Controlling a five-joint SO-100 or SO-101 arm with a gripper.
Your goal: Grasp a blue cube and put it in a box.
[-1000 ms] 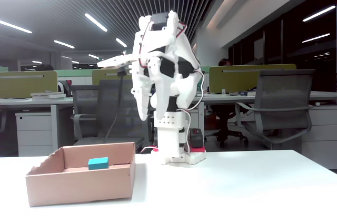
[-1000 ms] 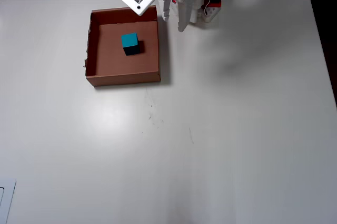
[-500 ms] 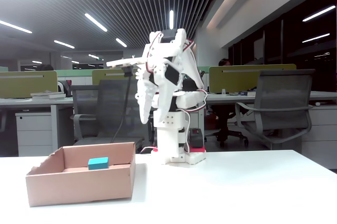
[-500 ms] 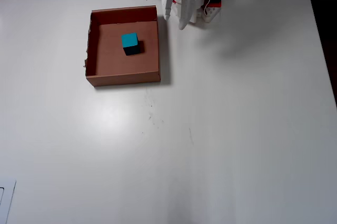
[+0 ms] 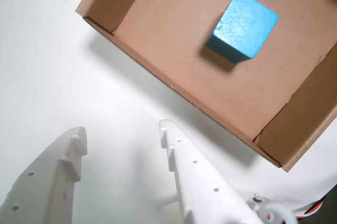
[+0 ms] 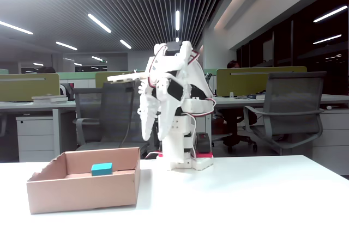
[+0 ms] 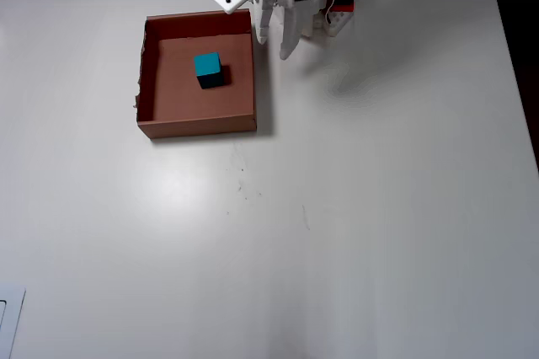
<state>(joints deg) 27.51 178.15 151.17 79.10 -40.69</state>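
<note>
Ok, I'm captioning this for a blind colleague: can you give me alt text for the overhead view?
A blue cube sits inside a shallow brown cardboard box near the top left of a white table. The white robot arm's pincer hangs open and empty just past the box's right wall, close to the arm's base.

Wrist view looks down, close over the box (image 5: 210, 77). Fixed view faces the arm (image 6: 174, 107) level across the bench (image 6: 245, 194). Overhead view looks straight down from afar; all share the box.
</note>
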